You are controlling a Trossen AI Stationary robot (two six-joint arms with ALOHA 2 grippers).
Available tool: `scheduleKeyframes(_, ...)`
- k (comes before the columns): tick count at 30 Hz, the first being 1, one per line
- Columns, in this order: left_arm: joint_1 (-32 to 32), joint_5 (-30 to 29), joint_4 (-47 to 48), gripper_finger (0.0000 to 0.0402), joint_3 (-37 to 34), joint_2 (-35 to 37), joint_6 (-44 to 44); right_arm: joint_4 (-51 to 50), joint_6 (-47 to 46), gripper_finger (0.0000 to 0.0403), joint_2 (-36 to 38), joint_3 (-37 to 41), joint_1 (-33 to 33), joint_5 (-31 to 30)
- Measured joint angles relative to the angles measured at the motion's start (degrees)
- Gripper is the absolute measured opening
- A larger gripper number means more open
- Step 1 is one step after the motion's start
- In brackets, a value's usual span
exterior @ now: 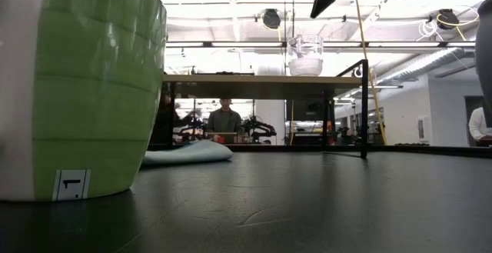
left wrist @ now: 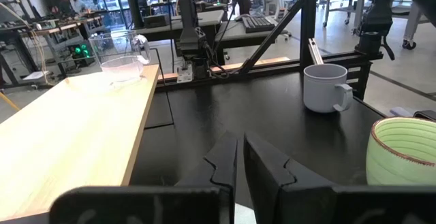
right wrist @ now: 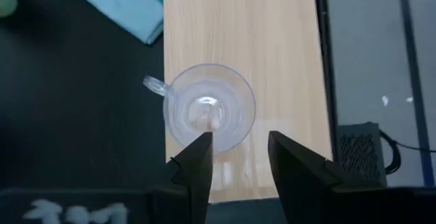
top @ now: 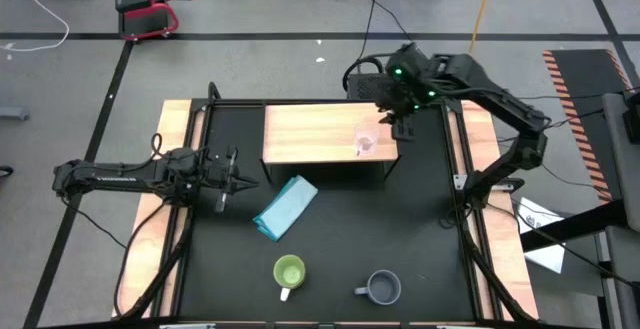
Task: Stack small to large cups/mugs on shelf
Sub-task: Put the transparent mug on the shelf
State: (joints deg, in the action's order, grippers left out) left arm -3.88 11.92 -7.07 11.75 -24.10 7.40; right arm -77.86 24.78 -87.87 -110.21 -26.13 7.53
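You see a shelf of pale, smooth wood with a slightly shiny top. The small cup under your right gripper is clear, shiny glass. The green mug looks glossy, with ridges. The grey-blue mug looks smooth and dull. The blue cloth is soft. The table is black and matt.

Left gripper: fingers nearly shut, nothing between them, low over black table. Shelf: light wood, beside the fingers. Glass cup: upright at the shelf's far end. Grey mug: ahead. Green mug: nearer, alongside.
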Motion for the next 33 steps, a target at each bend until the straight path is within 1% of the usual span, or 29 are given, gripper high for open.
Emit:
scheduleKeyframes(6,0.0,0.0,0.0,0.0031,0.0,0.0,-0.4,0.0,-2.4,0.0133,4.3,0.0,0.0,0.2)
scheduleKeyframes(17,0.0,0.0,0.0,0.0031,0.0,0.0,-0.6,-1.9,-4.4,0.0111,9.6,0.0,1.2,0.3)
scheduleKeyframes(20,0.1,0.0,0.0,0.0031,0.0,0.0,-0.7,-1.0,-4.8,0.0105,11.7,1.1,1.3,0.2)
scheduleKeyframes(25,0.1,0.0,0.0,0.0031,0.0,0.0,-0.6,0.2,-4.4,0.0081,16.6,5.9,1.6,0.3)
scheduleKeyframes(28,0.1,0.1,0.1,0.0031,0.0,0.0,-0.6,1.2,-4.4,0.0053,20.6,10.3,1.6,0.3)
scheduleKeyframes(31,0.1,0.1,0.5,0.0031,0.0,0.0,-0.6,4.6,-3.5,0.0015,25.2,15.5,1.6,0.2)
scheduleKeyframes(33,0.1,0.1,0.6,0.0031,0.0,0.0,-0.4,6.5,-2.5,0.0005,28.4,19.3,1.6,0.2)
